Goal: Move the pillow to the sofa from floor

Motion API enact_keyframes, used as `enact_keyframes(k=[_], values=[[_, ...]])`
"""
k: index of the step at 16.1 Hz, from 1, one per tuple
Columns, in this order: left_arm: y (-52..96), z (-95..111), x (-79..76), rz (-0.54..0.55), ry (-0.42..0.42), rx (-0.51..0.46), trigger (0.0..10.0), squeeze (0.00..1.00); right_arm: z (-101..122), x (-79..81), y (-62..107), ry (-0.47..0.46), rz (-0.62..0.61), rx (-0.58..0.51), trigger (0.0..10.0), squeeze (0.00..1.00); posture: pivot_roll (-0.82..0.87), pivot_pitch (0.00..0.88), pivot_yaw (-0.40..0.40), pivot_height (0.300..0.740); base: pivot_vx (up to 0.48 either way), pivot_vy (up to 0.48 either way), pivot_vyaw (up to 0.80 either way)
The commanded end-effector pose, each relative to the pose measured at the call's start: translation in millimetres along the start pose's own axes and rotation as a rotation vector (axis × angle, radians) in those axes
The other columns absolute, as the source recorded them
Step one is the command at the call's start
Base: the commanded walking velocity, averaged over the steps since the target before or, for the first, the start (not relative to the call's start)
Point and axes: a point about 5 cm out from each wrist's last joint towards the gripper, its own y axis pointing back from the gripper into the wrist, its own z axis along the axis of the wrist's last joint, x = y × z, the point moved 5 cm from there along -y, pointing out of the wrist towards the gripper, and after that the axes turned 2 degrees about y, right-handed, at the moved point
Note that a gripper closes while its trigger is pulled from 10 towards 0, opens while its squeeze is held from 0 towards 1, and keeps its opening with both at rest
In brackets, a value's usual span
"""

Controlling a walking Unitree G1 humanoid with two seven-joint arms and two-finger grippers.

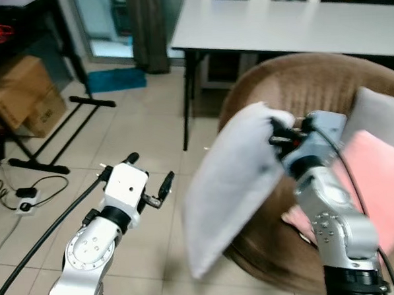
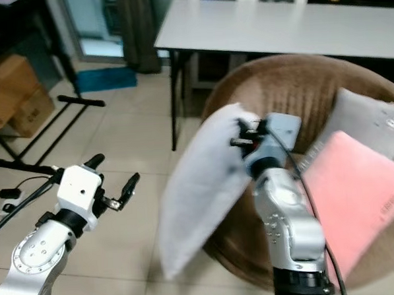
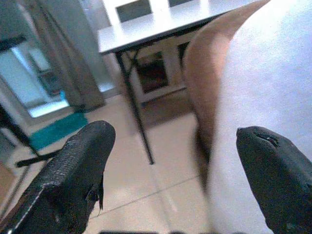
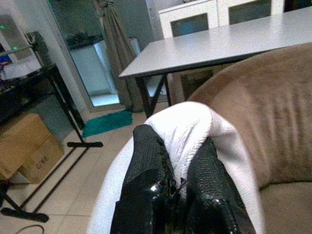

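Though the white pillow is off the floor, it is not yet on the brown sofa — the left eye view shows the right claw pinching its top corner, its lower end hanging beside the sofa's front edge. A pink cushion and a grey cushion take much of the seat. From the right eye, the left claw hangs wide apart, holding nothing, over tiles. Right wrist view: fingers clamped on fabric, the table behind.
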Motion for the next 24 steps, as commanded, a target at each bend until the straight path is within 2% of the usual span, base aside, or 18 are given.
enact_keyframes(k=[1,4,22,24], values=[[0.6,1.3,2.3,0.0,-0.007,0.001,10.0,0.0,12.4,10.5,-2.2,-0.009,0.037,-0.049,10.0,0.0,0.02,0.0,-0.03,0.74,0.281,0.0,-0.8],[-0.3,1.5,1.9,-0.005,-0.006,0.001,10.0,0.0,14.2,8.8,-2.7,0.011,0.033,-0.055,10.0,0.0,0.02,0.0,-0.027,0.74,0.282,0.0,-0.8],[0.2,1.1,0.9,-0.011,-0.004,0.005,10.0,0.0,16.0,11.0,-8.1,0.038,0.044,-0.059,10.0,0.0,0.03,0.0,-0.028,0.74,0.282,0.0,0.0],[0.1,1.4,0.6,-0.013,-0.004,0.004,10.0,0.0,15.3,11.4,-9.5,0.035,0.045,-0.052,10.0,0.0,0.03,0.0,-0.028,0.74,0.285,0.0,-0.8]])
